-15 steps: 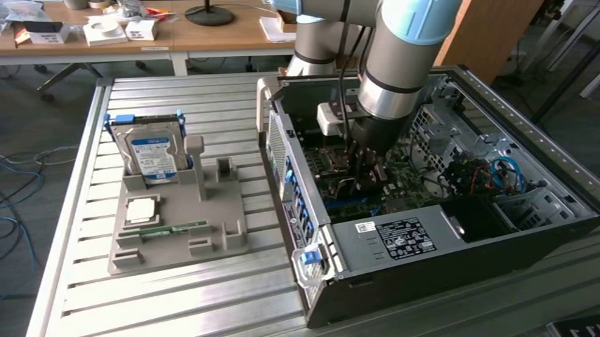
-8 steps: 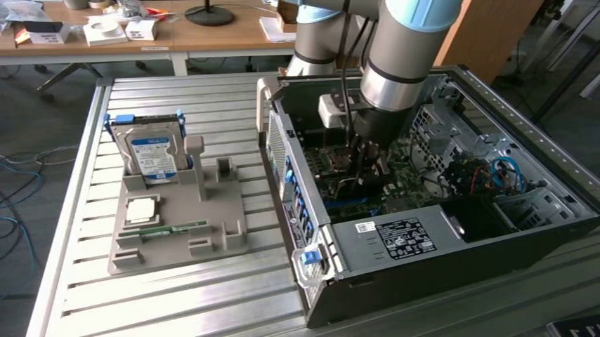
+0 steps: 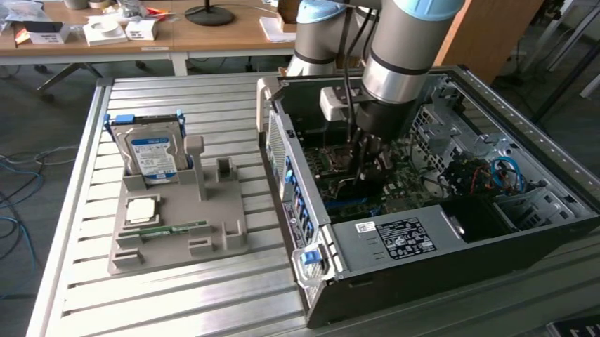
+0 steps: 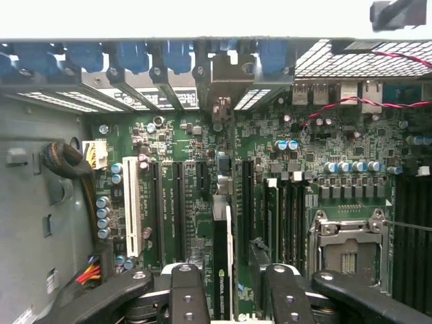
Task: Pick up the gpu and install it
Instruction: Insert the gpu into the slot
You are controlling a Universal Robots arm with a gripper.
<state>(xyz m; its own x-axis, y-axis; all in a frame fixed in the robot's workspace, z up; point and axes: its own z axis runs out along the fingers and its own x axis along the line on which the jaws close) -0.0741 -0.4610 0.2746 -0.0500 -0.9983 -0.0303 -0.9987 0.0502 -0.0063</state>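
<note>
i see the claw (image 4: 228,297) inside the pc case (image 3: 394,239), jaws spread wide either side of the gpu (image 4: 221,260), which stands on edge in a motherboard (image 4: 196,155) slot at the claw's 12 o'clock; contact unclear.

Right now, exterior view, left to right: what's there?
Hard drive standing in the grey holder → open computer case with the arm's gripper lowered over the motherboard → blue cables inside the case.

A long wooden desk (image 3: 201,36) strewn with small white boxes (image 3: 105,31) stands at the back; blue cables (image 3: 14,203) trail over grey floor
</note>
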